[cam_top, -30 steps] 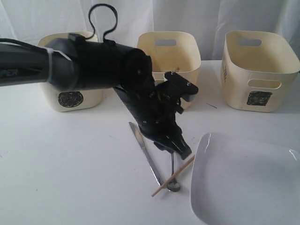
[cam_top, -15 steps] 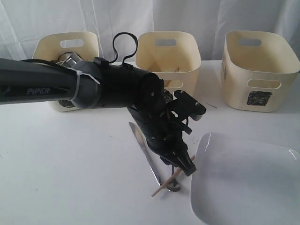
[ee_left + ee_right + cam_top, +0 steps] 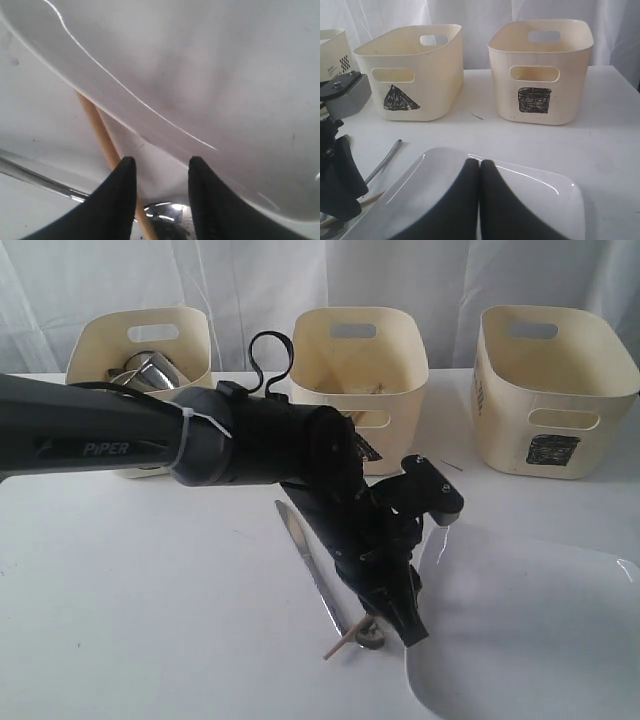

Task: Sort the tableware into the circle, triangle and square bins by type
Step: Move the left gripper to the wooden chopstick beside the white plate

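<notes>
Left gripper [image 3: 408, 632] is nosed down at the cutlery with its jaws parted and empty. I judge it is lining up on the wooden chopstick [image 3: 97, 127], which runs just outside one finger rather than between them. On the exterior camera the chopstick lies at eight o'clock from the fingertips and the white plate [image 3: 530, 620] just beside at three, while the right gripper [image 3: 480, 167] hovers pinched shut out of view, with the square bin [image 3: 555, 370] at the plate's twelve.
</notes>
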Robot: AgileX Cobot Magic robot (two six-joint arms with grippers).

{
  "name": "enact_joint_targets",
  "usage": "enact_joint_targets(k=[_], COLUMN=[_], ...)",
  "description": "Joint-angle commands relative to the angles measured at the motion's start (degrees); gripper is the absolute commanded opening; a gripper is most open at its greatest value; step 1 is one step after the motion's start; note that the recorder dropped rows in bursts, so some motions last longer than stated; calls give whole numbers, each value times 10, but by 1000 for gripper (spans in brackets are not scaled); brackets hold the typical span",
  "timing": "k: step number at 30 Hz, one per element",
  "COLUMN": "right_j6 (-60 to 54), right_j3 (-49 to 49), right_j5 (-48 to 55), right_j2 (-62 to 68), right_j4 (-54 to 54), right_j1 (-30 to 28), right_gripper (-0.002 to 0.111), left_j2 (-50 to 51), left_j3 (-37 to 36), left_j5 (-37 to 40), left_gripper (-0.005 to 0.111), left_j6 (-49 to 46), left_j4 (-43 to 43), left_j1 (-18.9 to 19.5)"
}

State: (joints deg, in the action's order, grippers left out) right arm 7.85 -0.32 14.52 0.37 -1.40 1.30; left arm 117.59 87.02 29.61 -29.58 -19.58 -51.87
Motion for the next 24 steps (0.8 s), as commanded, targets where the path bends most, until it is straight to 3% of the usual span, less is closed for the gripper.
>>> enact_joint_targets(k=[1, 6, 24], right_j6=[1, 1, 1], right_j3=[3, 3, 3], right_j5=[-4, -4, -4], right_j2=[-4, -4, -4], right_j4=[-1, -1, -1], right_j1=[-2, -2, -2], right_gripper=[0, 0, 0], left_j2=[-3, -3, 17], left_j3=[-3, -3, -2], left_j5=[30, 41, -31], left_gripper=[41, 41, 41], left_j6=[-27, -37, -37], left_j4=[9, 77, 77], left_j1=[-3, -3, -3])
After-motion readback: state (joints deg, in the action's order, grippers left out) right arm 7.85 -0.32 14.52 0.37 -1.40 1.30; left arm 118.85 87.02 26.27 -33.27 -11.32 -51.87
